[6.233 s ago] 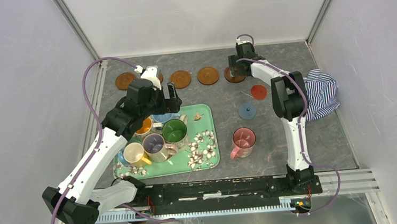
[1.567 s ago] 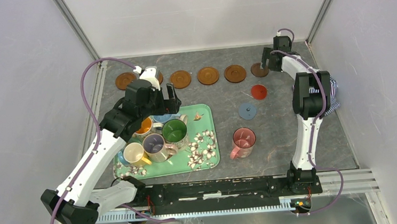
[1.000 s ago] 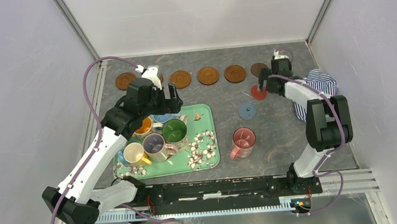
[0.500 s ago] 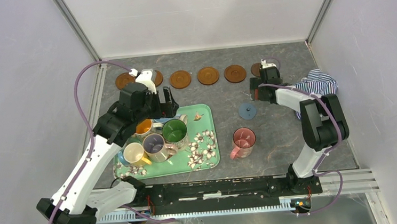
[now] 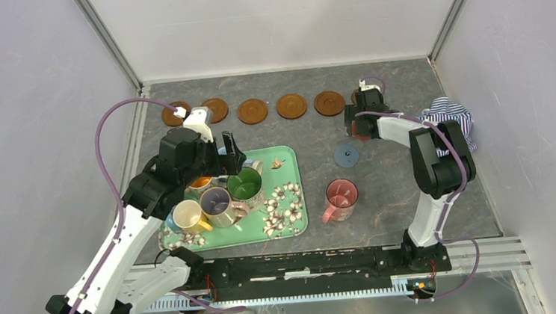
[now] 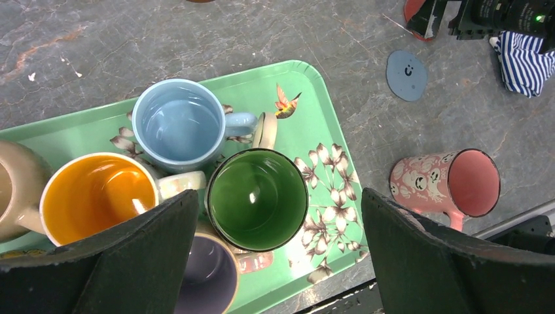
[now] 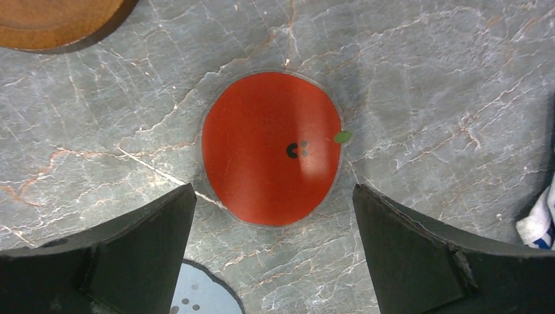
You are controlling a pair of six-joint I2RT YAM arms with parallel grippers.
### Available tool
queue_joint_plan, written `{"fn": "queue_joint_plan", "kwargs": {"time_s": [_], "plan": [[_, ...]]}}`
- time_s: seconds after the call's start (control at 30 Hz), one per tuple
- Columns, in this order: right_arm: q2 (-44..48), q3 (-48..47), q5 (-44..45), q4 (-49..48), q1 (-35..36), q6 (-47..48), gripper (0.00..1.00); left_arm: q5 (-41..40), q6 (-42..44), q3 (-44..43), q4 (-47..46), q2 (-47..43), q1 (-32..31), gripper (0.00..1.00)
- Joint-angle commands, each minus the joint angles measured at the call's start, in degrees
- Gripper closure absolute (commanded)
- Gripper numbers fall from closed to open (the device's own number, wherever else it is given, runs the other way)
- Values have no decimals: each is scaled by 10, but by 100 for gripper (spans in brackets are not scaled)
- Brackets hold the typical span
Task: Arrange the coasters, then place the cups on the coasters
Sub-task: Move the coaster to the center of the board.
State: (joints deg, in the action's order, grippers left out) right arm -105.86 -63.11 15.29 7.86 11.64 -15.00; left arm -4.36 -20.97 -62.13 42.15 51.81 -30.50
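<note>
Several orange-brown wooden coasters (image 5: 291,106) lie in a row along the back of the table. A red coaster (image 7: 271,147) lies flat directly under my right gripper (image 7: 273,190), which hovers open above it. A blue-grey coaster (image 5: 347,154) lies just nearer. A pink cup (image 5: 340,197) stands on the table right of the tray. My left gripper (image 6: 278,193) hangs open over the green cup (image 6: 258,191), with the light blue (image 6: 177,124), orange (image 6: 97,196) and lilac (image 6: 209,278) cups around it on the tray. A yellow cup (image 5: 187,215) stands at the tray's near left.
The green floral tray (image 5: 288,205) sits left of centre near the front. A striped cloth (image 5: 448,113) is bunched at the right edge. A tan cup (image 6: 13,190) shows at the left wrist view's edge. Walls enclose the table on three sides.
My right gripper came from the back coaster row forward and slightly right, and now hovers over the red coaster. My left gripper shifted nearer, over the green cup. Both stayed open.
</note>
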Motion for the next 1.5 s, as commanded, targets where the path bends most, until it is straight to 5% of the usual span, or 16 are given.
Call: {"fn": "queue_joint_plan", "kwargs": {"time_s": [0.0,1.0,1.47], "plan": [[-13,-20,8,-2,0,-17,2,4,-17,2,-2,-13,1,0],[-49,-43,-4,13,-59,-54,16,13,-13,-1,-21,-2,0,0],[-126,-190,-16,66,-138,-44,17,11,-7,-4,-22,4,0,0]]}}
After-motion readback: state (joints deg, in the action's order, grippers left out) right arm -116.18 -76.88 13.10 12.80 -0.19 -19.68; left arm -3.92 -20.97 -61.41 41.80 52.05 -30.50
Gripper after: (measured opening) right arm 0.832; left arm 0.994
